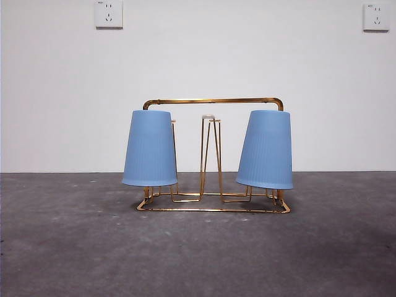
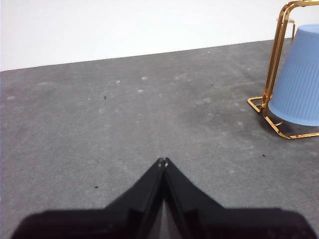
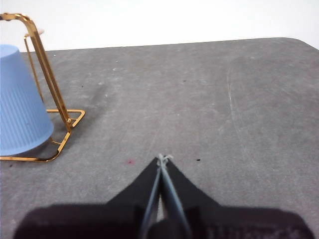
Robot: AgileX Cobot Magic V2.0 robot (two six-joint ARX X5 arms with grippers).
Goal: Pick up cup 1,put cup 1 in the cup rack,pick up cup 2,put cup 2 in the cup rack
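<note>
The gold wire cup rack (image 1: 213, 207) stands mid-table in the front view. Two blue ribbed cups hang upside down on its prongs: one on the left (image 1: 150, 148) and one on the right (image 1: 266, 150), the right one slightly tilted. A bare white-tipped prong (image 1: 209, 117) stands between them. My left gripper (image 2: 163, 161) is shut and holds nothing, hovering over bare table away from the rack (image 2: 275, 74) and a cup (image 2: 299, 79). My right gripper (image 3: 162, 158) is also shut on nothing, off to the side of the rack (image 3: 45, 74) and a cup (image 3: 20, 104).
The grey table (image 1: 198, 253) stretches around the rack. A white wall with two sockets (image 1: 109, 13) (image 1: 376, 17) lies behind. The table's far rounded corner (image 3: 299, 42) shows in the right wrist view.
</note>
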